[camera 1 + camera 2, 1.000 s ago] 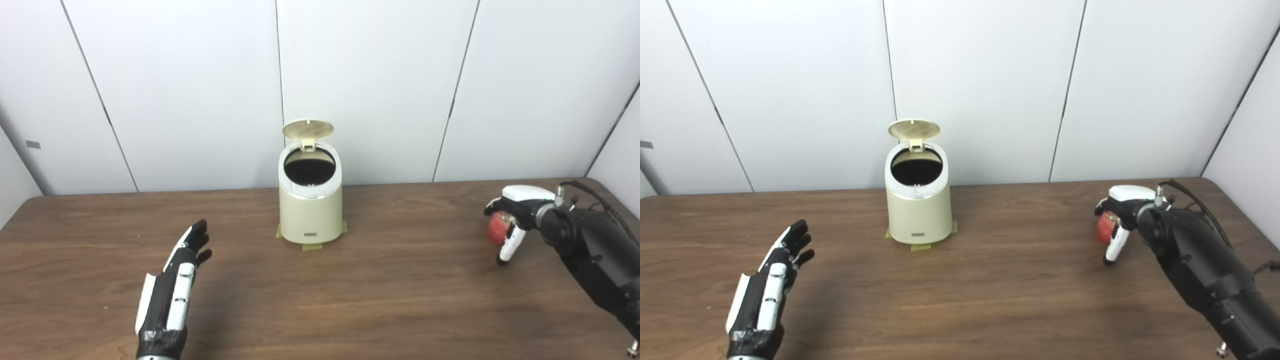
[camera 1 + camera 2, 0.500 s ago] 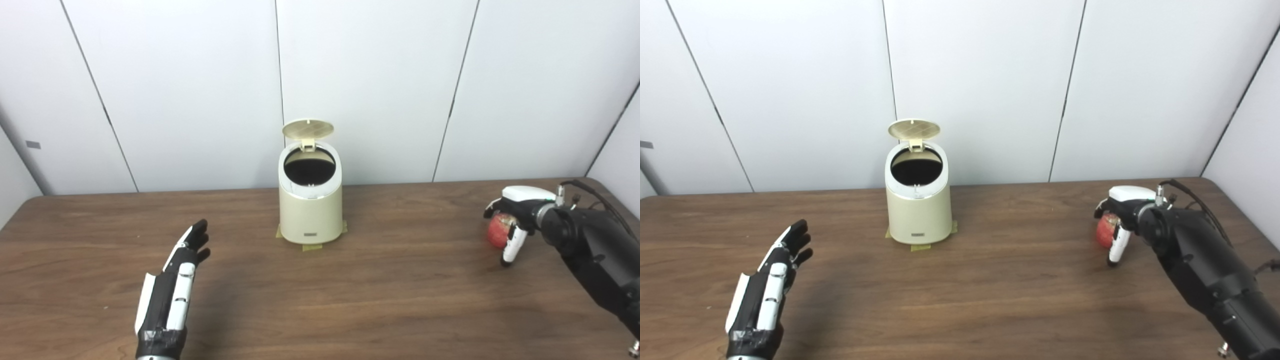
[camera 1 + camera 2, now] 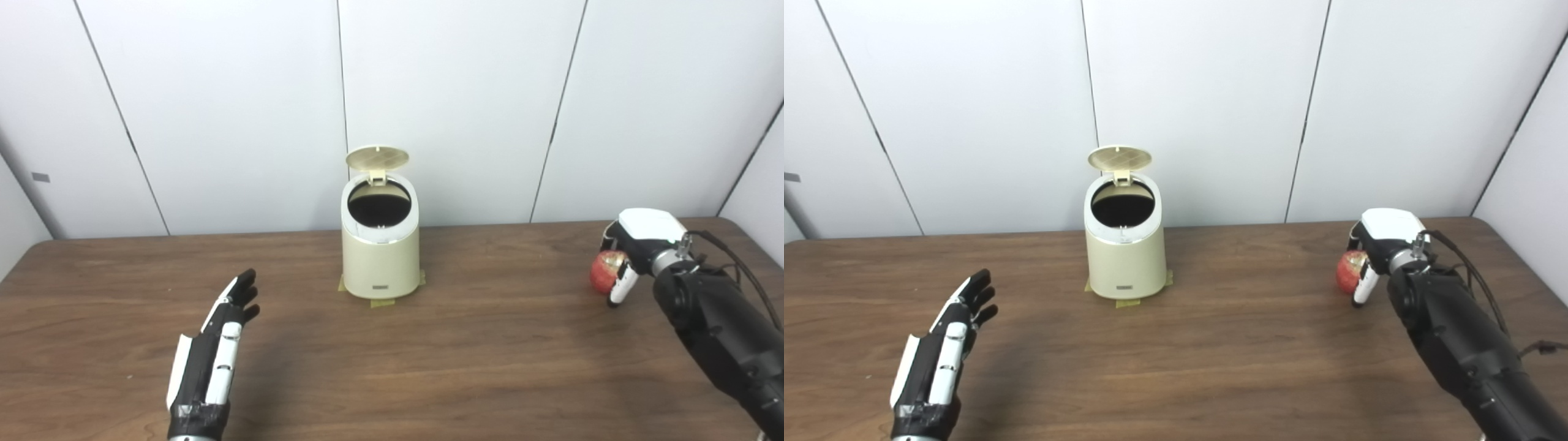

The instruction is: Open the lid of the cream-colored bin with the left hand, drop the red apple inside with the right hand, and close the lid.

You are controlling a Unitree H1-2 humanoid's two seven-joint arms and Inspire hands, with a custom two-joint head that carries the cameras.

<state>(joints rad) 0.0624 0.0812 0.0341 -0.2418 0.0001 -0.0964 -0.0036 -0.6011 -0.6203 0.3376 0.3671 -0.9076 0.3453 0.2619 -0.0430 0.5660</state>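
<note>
The cream-colored bin [image 3: 381, 260] stands at the back middle of the brown table. Its round lid [image 3: 376, 157] is tipped up and the dark opening [image 3: 379, 205] shows. My left hand [image 3: 213, 354] is open and empty, held flat above the table at the front left, well apart from the bin. My right hand [image 3: 637, 245] is shut on the red apple [image 3: 605, 273] at the far right and holds it at table level. The apple shows to the left of the fingers.
Strips of yellow tape [image 3: 383, 299] mark the bin's base. The brown table [image 3: 429, 355] runs to a white panelled wall [image 3: 465, 92] behind the bin. My right forearm [image 3: 716, 324] with a black cable crosses the front right corner.
My right hand has closed on the apple and shifted it slightly, moving toward the back and a little left. The left hand and the bin have not moved.
</note>
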